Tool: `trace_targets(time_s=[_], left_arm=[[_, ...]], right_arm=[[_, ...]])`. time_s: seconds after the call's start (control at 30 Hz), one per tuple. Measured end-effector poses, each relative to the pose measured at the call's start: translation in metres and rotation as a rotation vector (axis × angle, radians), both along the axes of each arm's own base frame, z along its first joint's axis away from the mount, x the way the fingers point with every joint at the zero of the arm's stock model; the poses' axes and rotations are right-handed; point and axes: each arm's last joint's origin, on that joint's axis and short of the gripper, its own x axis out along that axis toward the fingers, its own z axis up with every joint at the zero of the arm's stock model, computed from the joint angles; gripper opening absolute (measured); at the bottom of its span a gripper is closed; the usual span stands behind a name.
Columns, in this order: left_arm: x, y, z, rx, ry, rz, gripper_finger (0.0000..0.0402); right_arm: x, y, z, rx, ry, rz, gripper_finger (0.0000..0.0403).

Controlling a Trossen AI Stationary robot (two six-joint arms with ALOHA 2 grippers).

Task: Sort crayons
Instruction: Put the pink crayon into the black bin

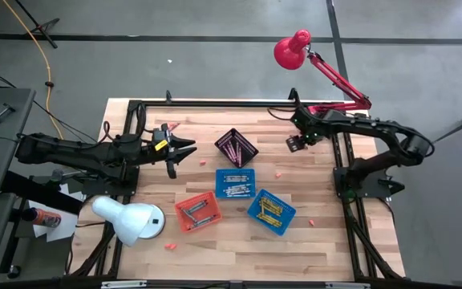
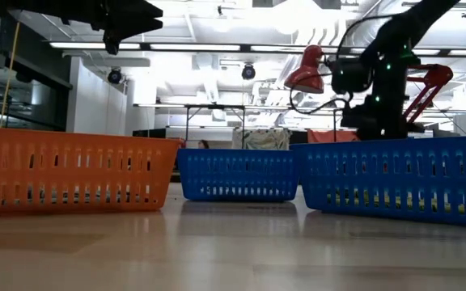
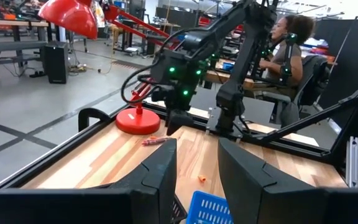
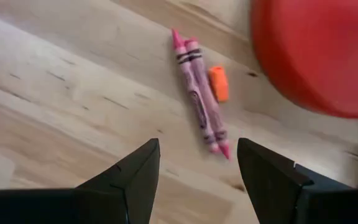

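Two pink crayons [image 4: 197,93] lie side by side on the wood with a short orange crayon piece [image 4: 218,84] next to them, by the red lamp's base [image 4: 322,56]. My right gripper [image 4: 197,168] hovers open just above and short of them, touching nothing; in the high view it is at the table's far right [image 1: 295,144]. My left gripper [image 1: 184,152] is open and empty, raised at the far left, pointing toward the black basket [image 1: 237,147]. Several crayons lie in the two blue baskets [image 1: 236,183] [image 1: 271,211], the red-orange basket [image 1: 196,212] and the black one.
Loose crayon bits lie on the table [image 1: 203,163] [image 1: 277,172] [image 1: 311,222] [image 1: 170,245]. A white lamp [image 1: 131,221] stands at the near left, a red lamp [image 1: 295,48] reaches over the far right. A person [image 3: 291,43] sits beyond the table.
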Motion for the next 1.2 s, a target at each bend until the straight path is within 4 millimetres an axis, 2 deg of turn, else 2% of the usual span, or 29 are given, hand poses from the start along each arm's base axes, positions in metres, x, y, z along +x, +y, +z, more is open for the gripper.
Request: trace_targets(time_s=[0.17,0.47,0.9,1.03,1.2], left_arm=[[0.0,0.0,0.0,0.0,0.001,0.0,0.0103],[0.0,0.0,0.0,0.0,0.002,0.0,0.0103],[0.0,0.0,0.0,0.0,0.003,0.0,0.0103],[0.0,0.0,0.0,0.0,0.003,0.0,0.0103],[0.0,0.0,0.0,0.0,0.003,0.0,0.0103]], right_arm=[[0.004,-0.008,-0.013,0.077,-0.059,0.062,0.021],[0.01,-0.014,-0.033,0.088,0.025,0.184,0.021],[0.01,-0.014,-0.034,0.083,0.037,0.209,0.0209],[0.01,-0.014,-0.035,0.092,0.039,0.189,0.0192],[0.011,-0.014,-0.042,0.122,0.068,0.179,0.0147]])
